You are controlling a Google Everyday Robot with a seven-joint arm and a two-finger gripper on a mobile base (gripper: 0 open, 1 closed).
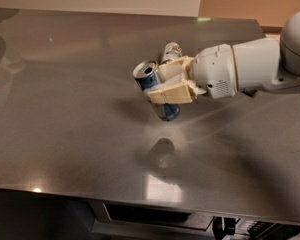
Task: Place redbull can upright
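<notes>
Two cream fingers [172,93] of the gripper [162,81] pinch the redbull can [147,79] around its middle, near the centre of the scene. The can is tilted, its silver top toward 10 o'clock and its blue base toward 5 o'clock. It hangs clear of the grey metal table [65,84], with its dark shadow [160,151] apart from it at 6 o'clock. The white arm [250,64] reaches in from 3 o'clock. A second can [172,50], silver with green and red marks, shows just behind the gripper at 12 o'clock.
</notes>
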